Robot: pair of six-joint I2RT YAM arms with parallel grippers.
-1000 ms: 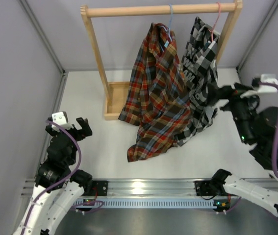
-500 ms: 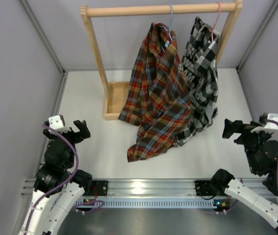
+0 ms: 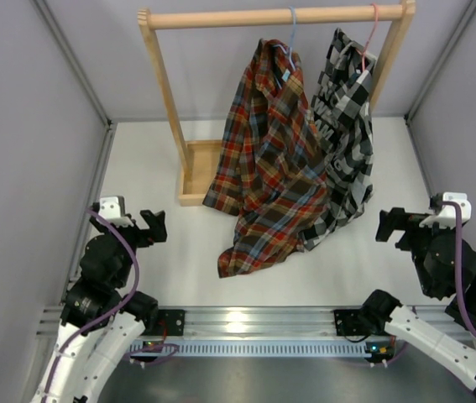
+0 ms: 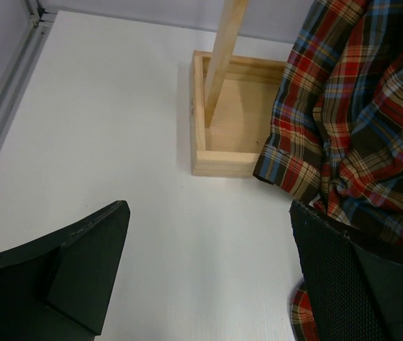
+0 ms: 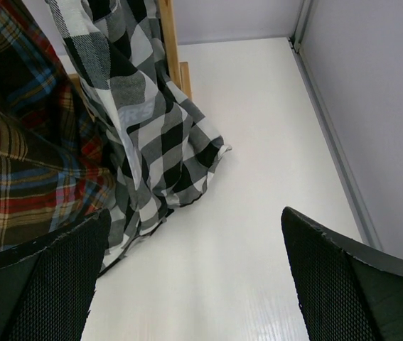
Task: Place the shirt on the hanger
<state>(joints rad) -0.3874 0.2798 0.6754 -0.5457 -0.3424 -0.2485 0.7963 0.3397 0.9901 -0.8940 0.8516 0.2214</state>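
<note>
The red, orange and blue plaid shirt (image 3: 267, 159) hangs from the light-blue hanger (image 3: 291, 38) on the wooden rail, its lower part spread over the table; it also fills the right of the left wrist view (image 4: 361, 121) and the left edge of the right wrist view (image 5: 23, 163). My left gripper (image 3: 152, 227) stands open near the table's left front, apart from the shirt, nothing between its fingers (image 4: 80, 263). My right gripper (image 3: 391, 225) is open at the right front, empty, a little right of the hanging clothes.
A black-and-white checked shirt (image 3: 347, 126) hangs on a pink-red hanger (image 3: 372, 34) right beside the plaid one. The wooden rack (image 3: 166, 101) has a box-shaped foot (image 4: 229, 117) on the left. Grey walls close in both sides.
The right arm has drawn back from the checked shirt toward the front right. My left gripper has shifted slightly right and forward. Both shirts hang unchanged.
</note>
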